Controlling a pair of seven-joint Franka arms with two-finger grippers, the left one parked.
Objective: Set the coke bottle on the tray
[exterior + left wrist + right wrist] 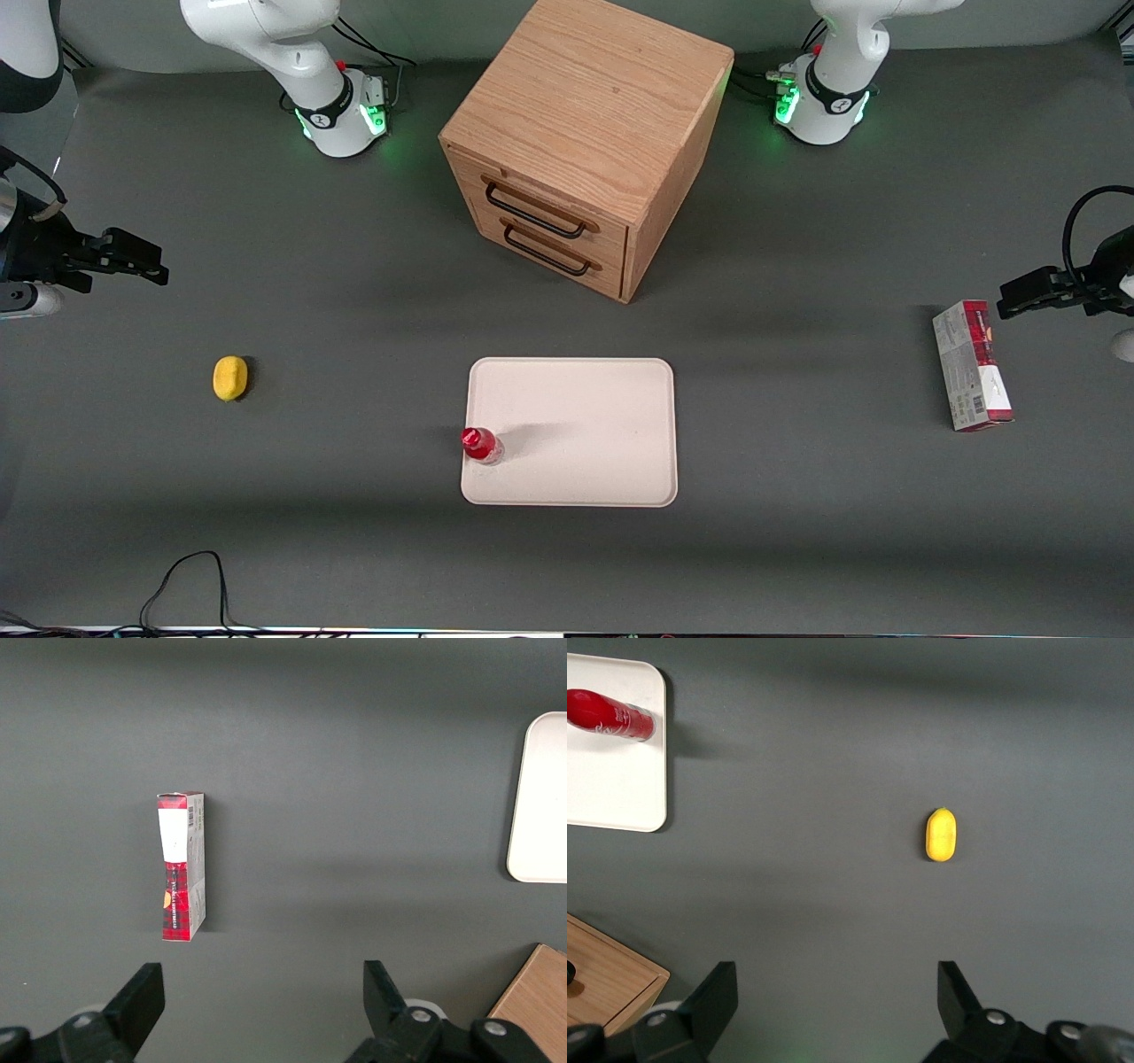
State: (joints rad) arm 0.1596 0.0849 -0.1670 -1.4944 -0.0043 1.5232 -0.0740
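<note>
Since the coke bottle (481, 445) stands upright on the tray (585, 416), just inside the tray edge that faces the working arm's end of the desk, you can judge the placing as done. It sits close to the rim and to the tray corner nearer the front camera; the wrist camera shows its clear base (645, 726) wholly on the cream surface, not overhanging. That spot likely reflects the shortest reach from the working side.

Your tool (133, 257) hangs near the working arm's edge of the desk, well apart from the tray, fingers (713, 1001) spread wide and holding nothing. Judged from this, the arm is clear of the bottle and no further contact is needed.

Surface: the desk (354, 549) is a plain dark grey mat, matte, with soft shadows. A lemon (230, 378) lies between the tool and the tray. A wooden drawer cabinet (585, 142) stands near the middle, farther from the front camera than the tray. A red-and-white carton box (972, 365) lies toward the parked arm's end. A black cable (190, 576) loops at the edge nearest the front camera.
</note>
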